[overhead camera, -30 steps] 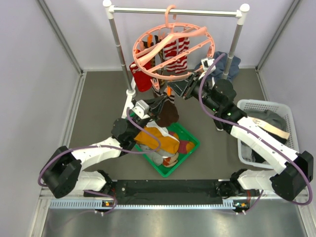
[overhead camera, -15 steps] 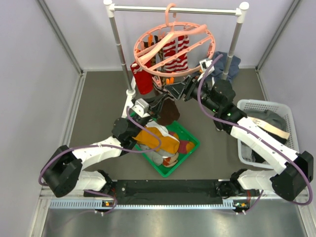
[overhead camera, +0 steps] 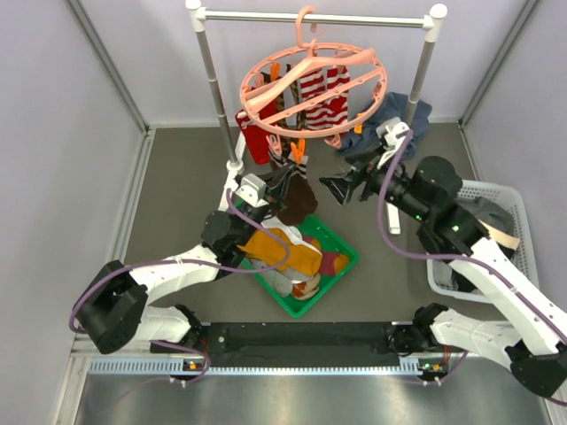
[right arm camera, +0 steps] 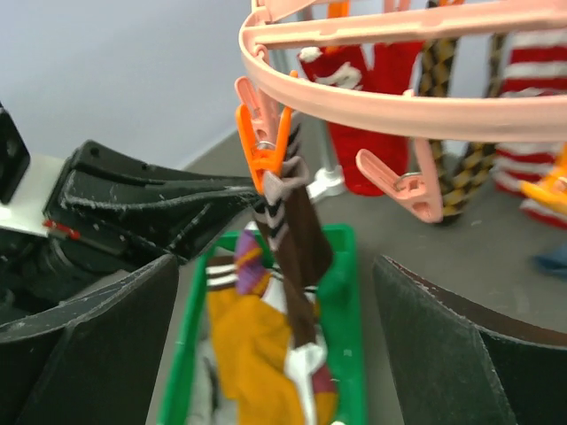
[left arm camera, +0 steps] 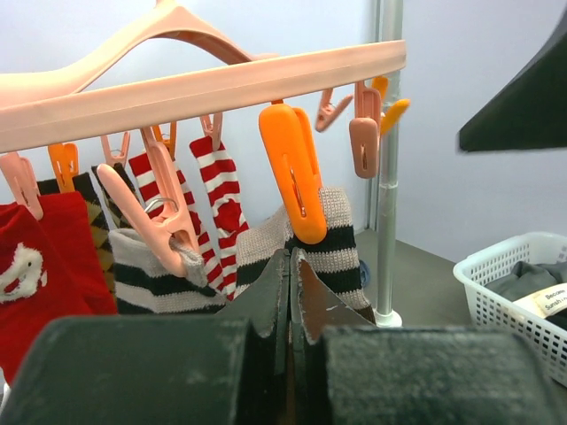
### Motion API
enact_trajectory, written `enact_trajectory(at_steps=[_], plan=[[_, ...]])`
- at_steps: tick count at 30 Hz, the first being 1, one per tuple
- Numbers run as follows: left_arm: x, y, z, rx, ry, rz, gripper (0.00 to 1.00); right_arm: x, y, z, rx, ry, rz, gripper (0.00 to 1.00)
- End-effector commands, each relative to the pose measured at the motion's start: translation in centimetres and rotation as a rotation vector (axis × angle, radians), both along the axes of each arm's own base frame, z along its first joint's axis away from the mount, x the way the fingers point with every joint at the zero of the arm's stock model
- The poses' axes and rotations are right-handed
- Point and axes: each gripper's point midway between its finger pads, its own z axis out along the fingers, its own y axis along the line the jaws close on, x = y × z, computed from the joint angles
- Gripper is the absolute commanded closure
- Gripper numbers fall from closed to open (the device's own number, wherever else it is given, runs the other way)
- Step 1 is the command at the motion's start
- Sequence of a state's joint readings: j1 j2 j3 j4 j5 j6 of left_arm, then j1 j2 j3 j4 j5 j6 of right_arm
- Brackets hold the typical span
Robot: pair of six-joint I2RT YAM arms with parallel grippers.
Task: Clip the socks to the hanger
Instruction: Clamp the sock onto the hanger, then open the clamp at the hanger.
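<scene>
The hanger hangs from the silver rail, with red and striped socks clipped on it. The right gripper stands wide and empty beside a dark brown sock. The left gripper is pressed closed, tips at the sock's cuff, just under the orange clip that holds it.

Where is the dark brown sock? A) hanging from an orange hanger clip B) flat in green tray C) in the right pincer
A: the dark brown sock hangs from an orange clip on the hanger; the right pincer is open, clear of it.
</scene>
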State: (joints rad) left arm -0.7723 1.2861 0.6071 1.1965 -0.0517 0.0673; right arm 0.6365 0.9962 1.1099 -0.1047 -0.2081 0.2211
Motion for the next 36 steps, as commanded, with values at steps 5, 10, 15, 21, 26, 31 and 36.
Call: enact_trajectory(at_steps=[5, 10, 15, 21, 26, 31, 36], plan=[[0.0, 0.5, 2.3, -0.042, -0.027, 0.022, 1.0, 1.8, -2.7, 0.5, -0.258, -0.327, -0.088, 0.12], [0.0, 0.5, 2.3, -0.045, -0.024, 0.018, 1.0, 3.4, -2.6, 0.6, -0.265, -0.434, -0.111, 0.16], [0.0, 0.4, 2.2, -0.041, -0.022, 0.013, 1.0, 4.7, -2.1, 1.6, -0.23, -0.488, -0.119, 0.19], [-0.1, 0.5, 2.4, -0.044, -0.025, 0.013, 1.0, 5.6, -1.6, 3.0, -0.178, -0.535, -0.142, 0.21], [-0.2, 0.4, 2.5, -0.049, -0.025, 0.006, 1.0, 6.5, -1.0, 2.9, -0.152, -0.528, -0.149, 0.23], [-0.3, 0.4, 2.6, -0.052, -0.025, 0.001, 1.0, 7.1, -1.0, 3.1, -0.104, -0.514, -0.175, 0.23], [-0.3, 0.3, 2.5, -0.053, -0.022, -0.004, 1.0, 7.6, -1.1, 3.3, -0.063, -0.497, -0.199, 0.23]])
